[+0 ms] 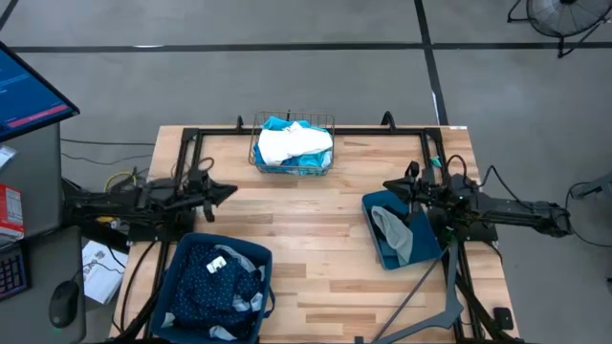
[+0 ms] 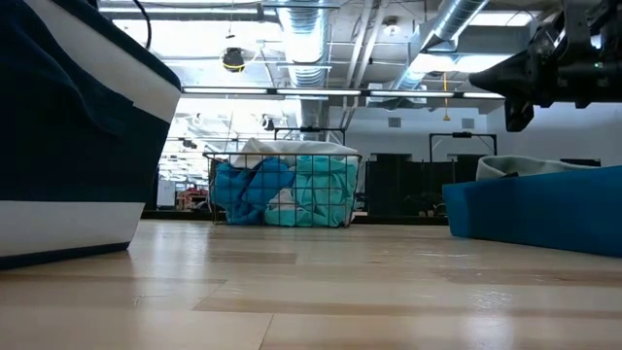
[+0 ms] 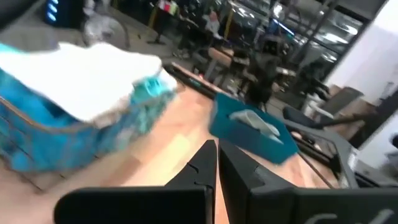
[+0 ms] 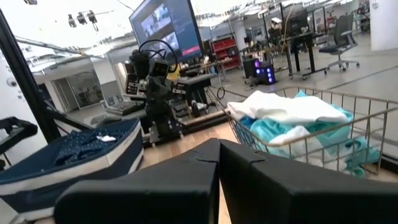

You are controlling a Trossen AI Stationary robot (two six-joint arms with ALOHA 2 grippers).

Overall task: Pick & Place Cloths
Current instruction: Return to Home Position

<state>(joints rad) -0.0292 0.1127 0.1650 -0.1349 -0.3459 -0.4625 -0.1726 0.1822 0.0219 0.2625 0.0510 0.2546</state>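
Cloths are sorted: white shorts (image 1: 292,143) atop the gold wire basket (image 1: 253,148), navy dotted cloth (image 1: 206,277) in left bin (image 1: 260,251), grey cloth (image 1: 392,229) in right bin (image 1: 376,204). Left gripper (image 1: 228,190) and right gripper (image 1: 390,183) are clenched, empty. Arms should be retracted high, clear of bin rims.

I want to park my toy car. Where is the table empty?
The wooden table is barest in the middle, between the gold wire basket at the back, the large navy plastic bin front left and the small teal plastic bin right. The front edge between the bins is bare too. Crowded: the table's sides, by the left claw and right claw.
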